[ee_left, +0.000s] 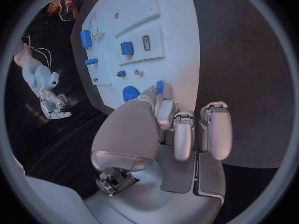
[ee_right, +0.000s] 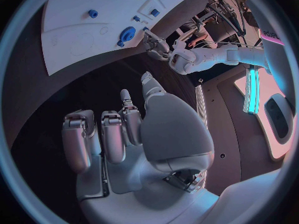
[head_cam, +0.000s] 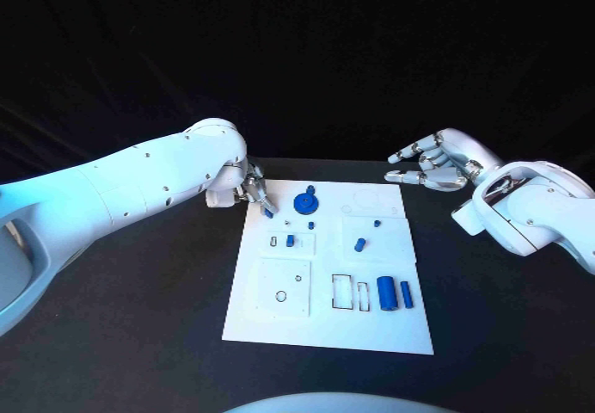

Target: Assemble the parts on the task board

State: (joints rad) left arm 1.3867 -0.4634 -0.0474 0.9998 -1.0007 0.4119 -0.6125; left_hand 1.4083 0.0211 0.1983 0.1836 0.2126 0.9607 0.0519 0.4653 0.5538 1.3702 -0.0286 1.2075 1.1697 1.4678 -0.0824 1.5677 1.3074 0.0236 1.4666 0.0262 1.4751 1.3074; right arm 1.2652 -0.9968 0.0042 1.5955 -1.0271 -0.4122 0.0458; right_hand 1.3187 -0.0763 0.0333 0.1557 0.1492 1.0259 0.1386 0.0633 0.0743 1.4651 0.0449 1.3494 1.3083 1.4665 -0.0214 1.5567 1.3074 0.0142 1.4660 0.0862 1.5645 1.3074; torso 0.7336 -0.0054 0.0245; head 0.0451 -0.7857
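Observation:
The white task board [head_cam: 328,323] lies in the middle of the black table. My left hand [head_cam: 248,188] hovers at the board's far left corner and pinches a small blue part [head_cam: 268,212] between thumb and finger; the left wrist view shows that part [ee_left: 160,86] at the fingertips. Right beside it on the board lies a blue gear [head_cam: 306,203] [ee_left: 130,93]. My right hand [head_cam: 434,163] hangs above the table past the board's far right corner, fingers apart and loosely bent, holding nothing; the right wrist view shows this hand [ee_right: 124,134] empty.
Small blue pegs [head_cam: 291,241] [head_cam: 358,244] stand near the board's middle. Two longer blue pieces [head_cam: 388,293] [head_cam: 407,294] lie at its near right, beside empty rectangular slots [head_cam: 341,292]. Black table surrounds the board on all sides.

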